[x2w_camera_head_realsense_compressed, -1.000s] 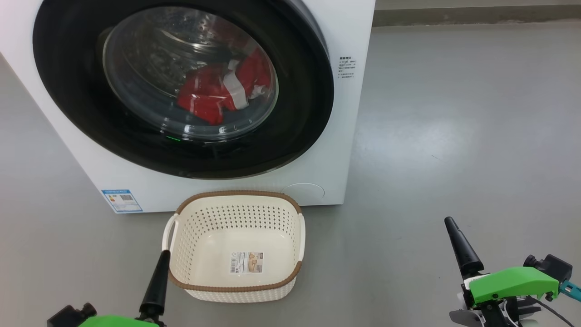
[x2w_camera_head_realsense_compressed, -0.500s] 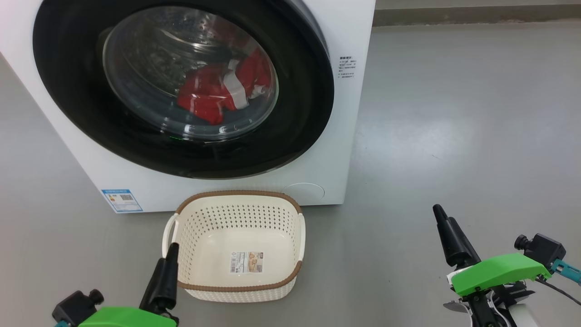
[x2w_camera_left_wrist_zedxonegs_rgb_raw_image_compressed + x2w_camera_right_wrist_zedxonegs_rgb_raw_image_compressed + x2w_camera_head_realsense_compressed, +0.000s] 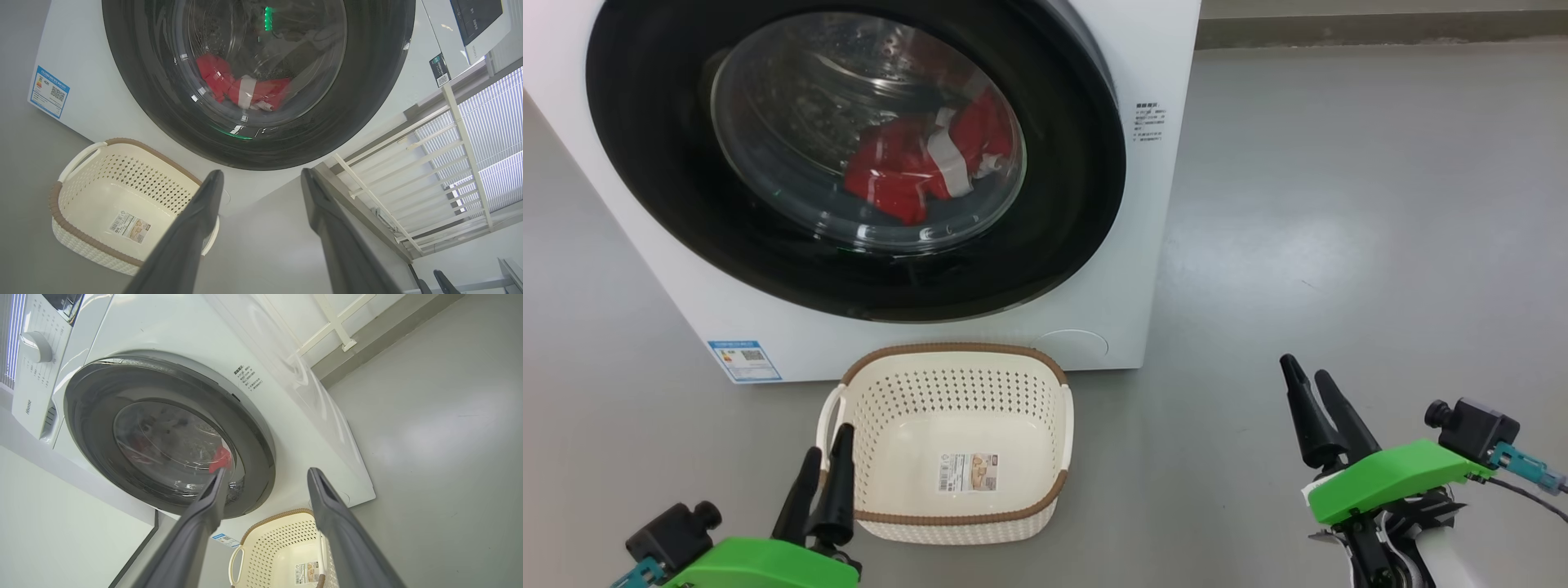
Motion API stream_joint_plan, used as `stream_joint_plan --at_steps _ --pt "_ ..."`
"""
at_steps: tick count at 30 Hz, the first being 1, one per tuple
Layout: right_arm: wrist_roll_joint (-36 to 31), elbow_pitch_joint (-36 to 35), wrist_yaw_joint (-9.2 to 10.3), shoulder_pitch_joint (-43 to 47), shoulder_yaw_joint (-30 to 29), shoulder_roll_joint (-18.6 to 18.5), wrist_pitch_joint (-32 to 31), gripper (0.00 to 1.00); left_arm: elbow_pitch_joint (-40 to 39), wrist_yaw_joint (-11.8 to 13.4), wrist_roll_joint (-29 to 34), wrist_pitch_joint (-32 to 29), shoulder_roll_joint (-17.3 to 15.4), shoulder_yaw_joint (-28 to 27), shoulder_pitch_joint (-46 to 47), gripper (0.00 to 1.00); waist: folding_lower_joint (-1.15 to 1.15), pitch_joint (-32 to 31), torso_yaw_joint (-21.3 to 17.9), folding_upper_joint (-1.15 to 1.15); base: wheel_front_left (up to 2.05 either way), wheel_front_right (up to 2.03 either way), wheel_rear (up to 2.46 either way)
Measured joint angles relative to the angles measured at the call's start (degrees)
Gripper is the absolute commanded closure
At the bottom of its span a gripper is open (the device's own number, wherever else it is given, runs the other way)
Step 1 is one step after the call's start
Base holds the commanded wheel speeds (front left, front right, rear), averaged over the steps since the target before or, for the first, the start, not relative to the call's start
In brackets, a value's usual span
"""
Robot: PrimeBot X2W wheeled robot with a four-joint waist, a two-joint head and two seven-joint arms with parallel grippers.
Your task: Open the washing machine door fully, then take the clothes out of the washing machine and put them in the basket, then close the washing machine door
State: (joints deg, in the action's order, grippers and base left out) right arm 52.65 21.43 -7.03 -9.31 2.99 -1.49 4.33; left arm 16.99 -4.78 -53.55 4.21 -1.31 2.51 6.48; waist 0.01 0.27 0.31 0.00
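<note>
The left end effector (image 3: 828, 438), open and holding nothing, has come up by the near left corner of the basket (image 3: 956, 353). The right end effector (image 3: 1304, 366), open too, has risen over the floor (image 3: 1339, 204). The basket sits just before the washing machine (image 3: 1143, 245). The door (image 3: 1062, 204) is shut, with red clothes (image 3: 890, 175) behind its glass.

Glossy grey floor (image 3: 1339, 204) carrying a soft patch of reflected light, bounded at the far wall by a darker grey skirting strip (image 3: 1380, 28). Left wrist view: white slatted railing (image 3: 452, 111), with ribbed window blinds (image 3: 490, 122) behind its bars.
</note>
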Motion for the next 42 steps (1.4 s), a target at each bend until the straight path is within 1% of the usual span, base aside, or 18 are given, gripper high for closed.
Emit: stream_joint_plan --at_steps 6,15,23,29,33,42 --pt "-3.6 0.4 0.0 -0.6 1.5 -0.1 1.0 0.0 -0.1 0.3 3.6 1.0 0.0 0.8 0.6 0.0 0.0 -0.2 0.0 0.0 0.0 0.0 0.0" --pt "-9.6 0.9 0.0 -2.7 1.7 -0.3 2.3 0.0 -0.1 0.4 7.9 2.5 -0.1 1.5 1.3 0.0 0.0 -0.4 0.0 0.0 0.0 0.0 0.0" --pt "-14.2 2.0 -0.01 -3.1 2.6 -0.4 3.9 0.0 0.5 1.2 12.6 4.0 -0.1 2.5 2.3 0.0 0.0 -0.2 0.0 0.0 0.0 0.0 0.0" --pt "-17.5 2.2 -0.01 -5.3 3.3 -0.5 4.8 0.0 0.8 1.5 15.3 5.0 -0.1 2.9 3.4 0.0 0.0 -0.2 -0.1 0.0 0.0 0.0 0.0" --pt "-20.2 2.3 -0.01 -5.5 3.6 -0.5 5.5 0.0 1.5 2.3 18.5 5.6 -0.2 3.1 3.5 0.0 0.0 -0.1 -0.1 0.0 0.0 0.0 0.0" --pt "-26.4 2.2 -0.02 -6.5 4.8 -0.8 6.9 0.0 2.3 2.6 23.1 7.1 -0.2 3.7 5.5 0.0 0.0 0.1 -0.1 0.0 0.0 0.0 0.0"
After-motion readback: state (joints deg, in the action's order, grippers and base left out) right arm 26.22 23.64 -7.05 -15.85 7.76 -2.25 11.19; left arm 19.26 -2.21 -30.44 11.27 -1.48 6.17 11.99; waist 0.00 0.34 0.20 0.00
